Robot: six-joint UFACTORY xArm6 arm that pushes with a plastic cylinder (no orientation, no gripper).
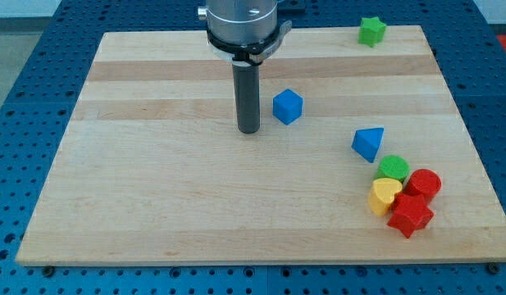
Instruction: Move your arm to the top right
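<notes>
My tip [249, 129] rests on the wooden board [154, 180] a little above its middle. A blue cube [288, 106] lies just to the tip's right, apart from it. A green star [371, 31] sits near the board's top right corner. A blue triangular block [368, 143] lies to the right of the middle. Below it, at the view's lower right, is a cluster: a green cylinder [393, 169], a red cylinder [423, 183], a yellow heart [385, 196] and a red star [410, 215], close together.
The board's top edge runs just behind the arm's grey mount [243, 20]. A blue perforated table [31, 74] surrounds the board on all sides.
</notes>
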